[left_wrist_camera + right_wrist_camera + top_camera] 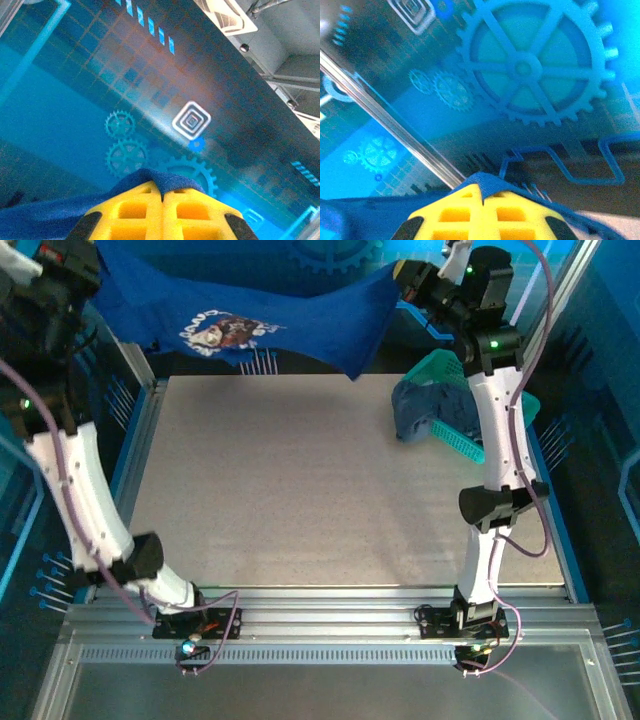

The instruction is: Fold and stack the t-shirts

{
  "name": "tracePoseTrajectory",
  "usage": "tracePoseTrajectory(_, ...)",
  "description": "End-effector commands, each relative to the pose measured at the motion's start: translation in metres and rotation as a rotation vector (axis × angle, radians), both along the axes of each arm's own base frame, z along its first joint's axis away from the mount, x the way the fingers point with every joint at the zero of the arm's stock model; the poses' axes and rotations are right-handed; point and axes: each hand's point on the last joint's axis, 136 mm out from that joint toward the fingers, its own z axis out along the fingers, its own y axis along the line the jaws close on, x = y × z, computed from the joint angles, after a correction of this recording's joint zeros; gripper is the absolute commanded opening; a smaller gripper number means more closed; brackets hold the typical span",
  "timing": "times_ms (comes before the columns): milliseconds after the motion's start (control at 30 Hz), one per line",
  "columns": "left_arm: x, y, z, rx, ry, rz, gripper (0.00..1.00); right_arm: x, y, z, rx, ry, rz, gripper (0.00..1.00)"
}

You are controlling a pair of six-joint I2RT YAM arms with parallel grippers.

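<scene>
Nearest the arm bases, the bench (300,500) carries no folded shirt and no stack anywhere between its near edge and its middle, so the task looks to be at its very start. Toward the far right corner, a teal mesh basket (455,415) stands upright with duller grey-blue t-shirts (420,410) bunched at its mouth, spilling onto the bench; these appear unfolded and waiting their turn. Beyond the far edge, the royal blue t-shirt (250,300) hangs in the air, stretched between the two arms, its cartoon print (225,332) facing the overhead camera and its lower hem sagging toward the far edge. The left end effector (161,192) is closed on a pinch of the blue cloth, its yellow fingers pressed together with fabric bulging out at the tips. The right end effector (481,192) is closed the same way on another fold of blue cloth. What is left, by this reading, is nearly everything: spreading this shirt flat on the bench, folding it, then folding and stacking the others.
</scene>
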Motion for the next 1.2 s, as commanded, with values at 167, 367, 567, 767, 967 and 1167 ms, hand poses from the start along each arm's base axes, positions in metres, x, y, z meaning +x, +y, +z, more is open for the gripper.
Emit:
tracePoseTrajectory(167, -0.038, -0.036, -0.262, -0.144, 0.573, -0.03, 0.0, -0.045, 0.03, -0.17, -0.114, 0.373, 0.073, 0.0)
tracePoseTrajectory(367, -0.101, -0.073, -0.491, -0.467, 1.052, -0.118, 0.0, -0.09, 0.031, -0.335, -0.198, 0.723, 0.062, 0.0)
tracePoseTrajectory(567, -0.142, -0.108, -0.594, -0.608, 1.306, -0.149, 0.0, -0.106, 0.003, -0.433, -0.374, 0.988, -0.024, 0.0)
tracePoseTrajectory(767, -0.161, -0.128, -0.611, -0.6, 1.404, -0.17, 0.0, -0.146, -0.058, -0.465, -0.496, 1.169, -0.216, 0.0)
tracePoseTrajectory(967, -0.161, -0.148, -0.616, -0.596, 1.421, -0.21, 0.0, -0.188, -0.103, -0.469, -0.524, 1.245, -0.314, 0.0)
tracePoseTrajectory(1167, -0.158, -0.166, -0.621, -0.539, 1.46, -0.235, 0.0, -0.223, -0.114, -0.471, -0.517, 1.268, -0.318, 0.0)
